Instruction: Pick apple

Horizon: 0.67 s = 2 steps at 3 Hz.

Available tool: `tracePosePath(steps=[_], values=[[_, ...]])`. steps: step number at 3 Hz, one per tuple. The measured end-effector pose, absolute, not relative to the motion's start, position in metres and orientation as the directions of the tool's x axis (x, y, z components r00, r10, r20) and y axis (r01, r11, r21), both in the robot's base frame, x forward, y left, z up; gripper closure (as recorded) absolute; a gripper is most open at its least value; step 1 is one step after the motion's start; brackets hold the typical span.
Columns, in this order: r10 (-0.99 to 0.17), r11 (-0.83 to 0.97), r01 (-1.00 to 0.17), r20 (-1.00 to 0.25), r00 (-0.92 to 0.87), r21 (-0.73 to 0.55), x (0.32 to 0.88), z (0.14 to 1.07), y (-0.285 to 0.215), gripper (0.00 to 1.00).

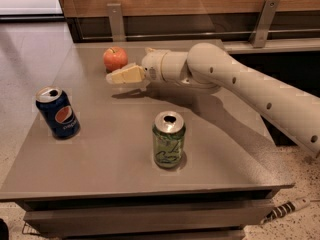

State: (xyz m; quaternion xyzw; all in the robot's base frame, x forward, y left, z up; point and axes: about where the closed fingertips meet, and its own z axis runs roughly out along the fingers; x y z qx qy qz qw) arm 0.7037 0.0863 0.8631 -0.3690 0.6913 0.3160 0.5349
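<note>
The apple (115, 58) is small, round and orange-red, and sits near the far left of the grey table (115, 149). My gripper (114, 77) reaches in from the right on the white arm. Its cream-coloured tip hovers just in front of and below the apple, close to it but apart from it.
A blue Pepsi can (57, 112) stands upright at the left of the table. A green can (169, 139) stands upright near the front middle. A wooden wall with metal brackets (116, 20) runs behind the table. A cable (290, 207) lies on the floor at the right.
</note>
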Motion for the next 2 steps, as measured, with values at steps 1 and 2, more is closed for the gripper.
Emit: tracePosePath(steps=[1,2], values=[[-0.166,0.521,-0.852,-0.975,-0.150,0.042,0.708,0.863,0.089,0.00],[-0.150,0.495,-0.868,-0.981,-0.124,0.034,0.727,0.864,0.098,0.00]])
